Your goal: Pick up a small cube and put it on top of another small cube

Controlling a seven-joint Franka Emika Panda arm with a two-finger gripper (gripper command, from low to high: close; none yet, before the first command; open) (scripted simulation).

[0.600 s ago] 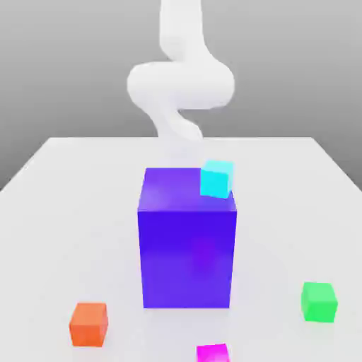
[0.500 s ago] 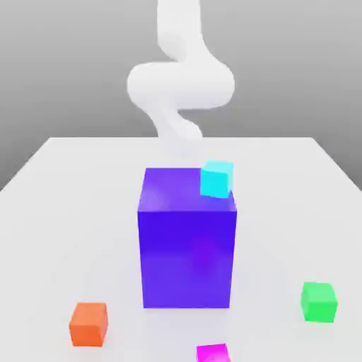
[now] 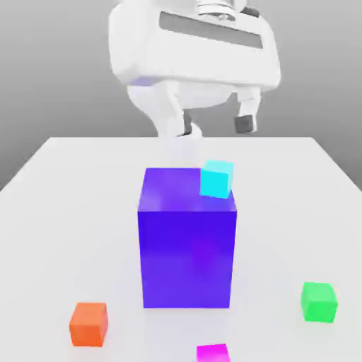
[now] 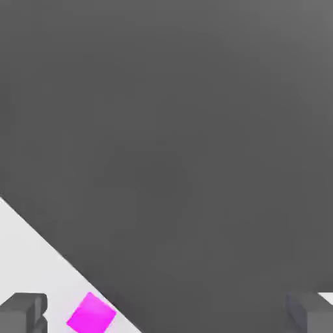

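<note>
Four small cubes share the white table (image 3: pixel 63 177) with one large blue-purple block (image 3: pixel 187 251), which stands near the middle of the exterior view. The cyan cube (image 3: pixel 216 179) sits at the block's upper corner, at about one o'clock from the block's centre; whether it rests on the block or on the table behind it cannot be told. The orange cube (image 3: pixel 88 324) lies at roughly seven o'clock from the block, the green cube (image 3: pixel 319 302) at about four o'clock, both well apart from it. The small magenta cube (image 3: pixel 213 353), the task's piece, lies on the table at six o'clock from the block, at the near edge of the exterior view and partly cut off there. The gripper (image 3: pixel 214 127) hangs high at twelve o'clock above the block, its two dark fingertips (image 3: pixel 244 124) spread wide and holding nothing. In the hand view the magenta cube (image 4: pixel 91 313) lies on the white table close to its edge, between the spread fingertips (image 4: pixel 23 312).
</note>
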